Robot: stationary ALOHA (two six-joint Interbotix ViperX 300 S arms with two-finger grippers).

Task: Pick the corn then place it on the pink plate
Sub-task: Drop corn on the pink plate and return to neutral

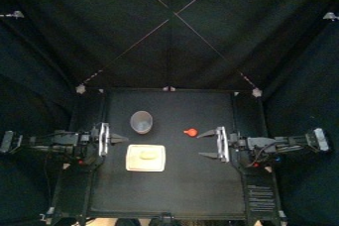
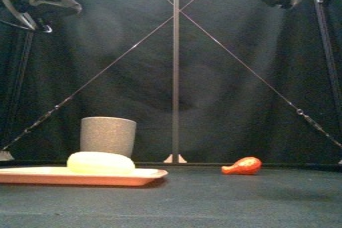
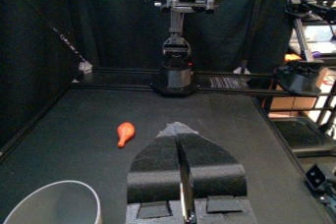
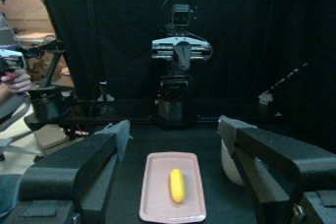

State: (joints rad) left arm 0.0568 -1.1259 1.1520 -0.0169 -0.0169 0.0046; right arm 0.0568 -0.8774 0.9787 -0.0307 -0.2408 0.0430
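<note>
Corn (image 1: 145,155) lies on pink plate (image 1: 146,168), 6 o'clock of grey cup (image 1: 141,122). Wrist views alone settle it: left claw (image 3: 183,130) closed, right claw (image 4: 175,130) spread wide. Red toy (image 1: 191,131) at cup's 3 o'clock.

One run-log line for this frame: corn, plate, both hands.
corn: lying on pink plate | grey cup: upright behind plate | red toy: loose, apart from plate | left hand: shut, empty, left side | right hand: open, empty, right side

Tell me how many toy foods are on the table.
2. The yellow corn lies on the pink tray; a small red toy lies on the bare table, right of the grey cup. The cup hides no other.
</note>
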